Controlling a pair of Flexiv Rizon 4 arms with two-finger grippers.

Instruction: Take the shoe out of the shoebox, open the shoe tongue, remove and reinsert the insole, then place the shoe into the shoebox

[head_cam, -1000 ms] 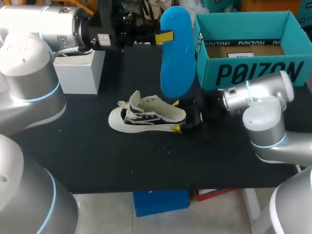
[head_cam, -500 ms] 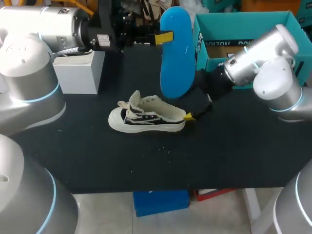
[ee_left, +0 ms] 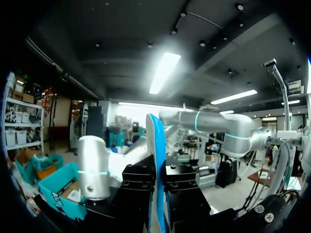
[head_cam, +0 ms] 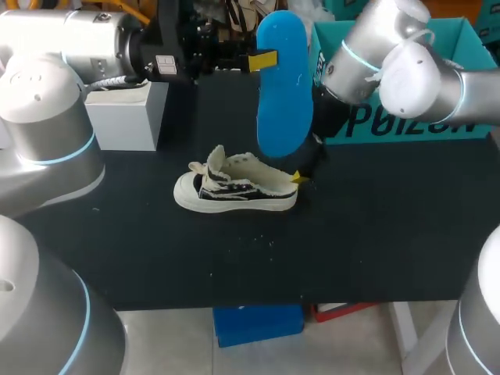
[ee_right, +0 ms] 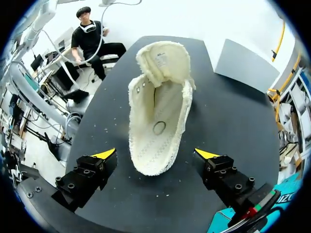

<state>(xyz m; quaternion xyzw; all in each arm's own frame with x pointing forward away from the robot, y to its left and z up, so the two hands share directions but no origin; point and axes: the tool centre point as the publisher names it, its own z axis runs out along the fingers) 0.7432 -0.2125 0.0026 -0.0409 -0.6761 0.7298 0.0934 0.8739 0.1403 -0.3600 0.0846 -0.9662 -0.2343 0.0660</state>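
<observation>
Since the shoe [head_cam: 234, 187] rests on its sole on the table [head_cam: 375, 234] with the tongue folded back and its inside bare, while the insole [head_cam: 284, 82] is out in the air, I judge the removal done and the reinsertion now in hand.

The right gripper [ee_right: 155, 154] hovers just above and behind the heel. Its fingers are spread wide and hold nothing, and the shoe lies ahead of it, between the yellow tips and touching neither. Higher and farther off, the left gripper [ee_left: 158, 184] is closed on the blue insole. It pinches the insole near its upper end, so the insole hangs upright with its lower end close beside the right gripper. The shoebox [head_cam: 422, 125] stands beyond the right gripper, partly hidden by that arm.

The next move probably calls for lowering the insole, toe end first, into the opening while the right gripper steadies the heel. A soft insole may buckle at the collar.

A second ago the right gripper sat low at the heel, a tip on either side. It has since lifted clear, and its arm has swung up across the box. Shoe, insole and left gripper have kept their places.
</observation>
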